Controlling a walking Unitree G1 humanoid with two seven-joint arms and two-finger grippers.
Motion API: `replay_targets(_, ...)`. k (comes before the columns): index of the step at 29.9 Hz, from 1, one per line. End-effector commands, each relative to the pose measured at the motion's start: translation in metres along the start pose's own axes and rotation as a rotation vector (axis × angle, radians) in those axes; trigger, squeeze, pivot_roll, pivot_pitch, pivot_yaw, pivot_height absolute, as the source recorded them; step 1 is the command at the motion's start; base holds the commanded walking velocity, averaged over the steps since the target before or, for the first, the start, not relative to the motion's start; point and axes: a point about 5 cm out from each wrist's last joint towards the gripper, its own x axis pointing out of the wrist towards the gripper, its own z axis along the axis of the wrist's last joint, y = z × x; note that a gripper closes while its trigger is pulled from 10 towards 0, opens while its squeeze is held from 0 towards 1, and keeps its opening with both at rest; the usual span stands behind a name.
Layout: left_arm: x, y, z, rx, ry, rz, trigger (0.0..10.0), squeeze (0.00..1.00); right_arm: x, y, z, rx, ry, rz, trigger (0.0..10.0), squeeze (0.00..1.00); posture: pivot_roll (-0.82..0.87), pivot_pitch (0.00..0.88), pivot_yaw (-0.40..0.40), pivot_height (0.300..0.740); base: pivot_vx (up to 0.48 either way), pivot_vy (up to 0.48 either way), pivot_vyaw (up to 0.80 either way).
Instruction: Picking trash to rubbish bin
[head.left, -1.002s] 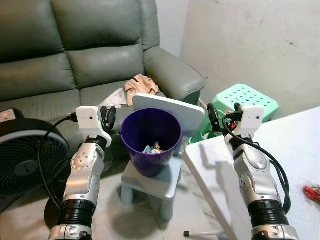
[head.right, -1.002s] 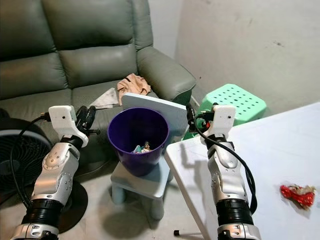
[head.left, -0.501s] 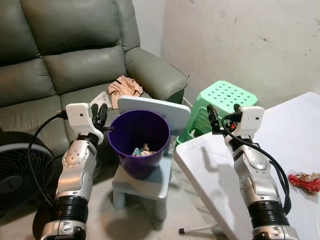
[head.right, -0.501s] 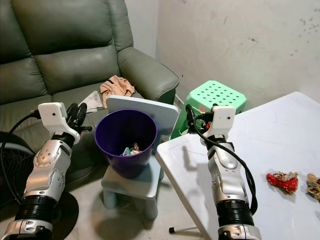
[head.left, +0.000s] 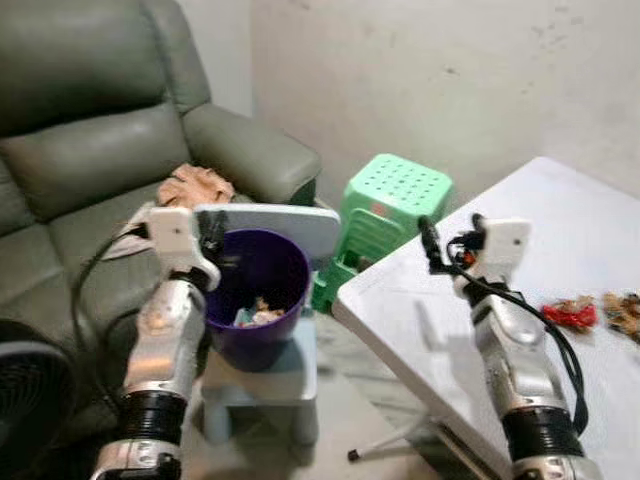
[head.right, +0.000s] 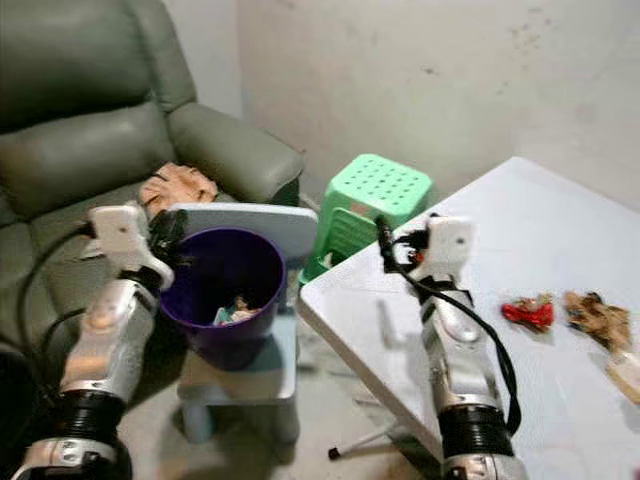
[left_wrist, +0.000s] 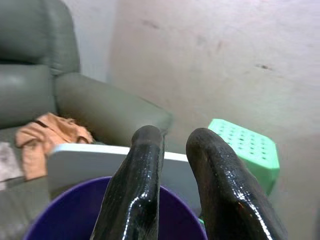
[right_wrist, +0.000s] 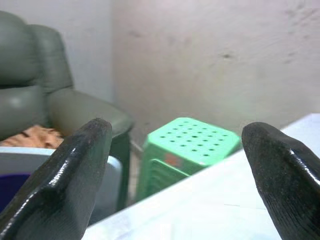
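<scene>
Left eye view: a purple rubbish bin (head.left: 255, 300) stands on a small pale blue stool (head.left: 268, 375) in front of a grey-green sofa (head.left: 90, 170), with scraps of trash (head.left: 252, 313) lying in its bottom. The left gripper (head.left: 212, 238) is raised beside the bin's near rim, and the right gripper (head.left: 450, 232) is held up above the corner of a white table (head.left: 560, 370). A green plastic stool (head.left: 385, 205) stands by the wall between bin and table. On the tabletop, to the robot's right, lie a red wrapper (head.left: 566, 313) and a brown crumpled scrap (head.left: 625, 308), well apart from either gripper. A peach cloth (head.left: 196, 184) rests on the sofa seat.

Right eye view: the same scene, somewhat blurred. The red wrapper and the brown scrap lie just beside each other on the table, with what may be a third pale piece (head.right: 627, 368) near the edge of the frame.

Left wrist view: the left gripper's two black fingers (left_wrist: 137, 190) stand nearly together with only a thin gap, grasping nothing, above the purple bin's rim and a pale blue board (left_wrist: 85, 160) behind it.

Right wrist view: the right gripper's fingers (right_wrist: 75, 170) are spread wide and empty, framing the green stool and the table corner.
</scene>
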Motion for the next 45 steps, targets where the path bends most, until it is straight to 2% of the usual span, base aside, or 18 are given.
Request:
replay_targets(1, 0.001, 0.003, 0.001, 0.009, 0.005, 0.015, 10.0, 0.00, 0.002, 0.002, 0.006, -0.011, -0.019, 0.014, 10.0, 0.00, 0.13, 0.000, -0.047, 0.740, 0.000, 0.000, -0.77)
replay_targets(12, 0.000, -0.004, -0.002, 0.018, 0.016, -0.015, 10.0, 0.00, 0.001, 0.002, 0.005, -0.016, -0.014, 0.015, 10.0, 0.00, 0.12, 0.000, -0.047, 0.740, 0.000, 0.000, -0.77)
replay_targets(22, -0.004, -0.020, -0.006, 0.024, 0.025, -0.082, 10.0, 0.00, 0.000, 0.002, 0.004, -0.005, -0.010, 0.011, 10.0, 0.00, 0.13, 0.000, -0.048, 0.740, 0.000, 0.000, -0.77)
replay_targets(27, -0.005, -0.022, -0.007, 0.015, 0.031, -0.091, 10.0, 0.00, -0.001, 0.004, 0.003, 0.021, -0.003, 0.022, 10.0, 0.00, 0.13, 0.000, -0.048, 0.740, 0.000, 0.000, 0.00)
replay_targets(45, -0.007, -0.024, -0.005, -0.007, 0.029, -0.079, 10.0, 0.00, -0.002, 0.002, 0.002, 0.017, 0.021, 0.035, 10.0, 0.00, 0.13, 0.000, -0.046, 0.740, 0.000, 0.000, 0.00)
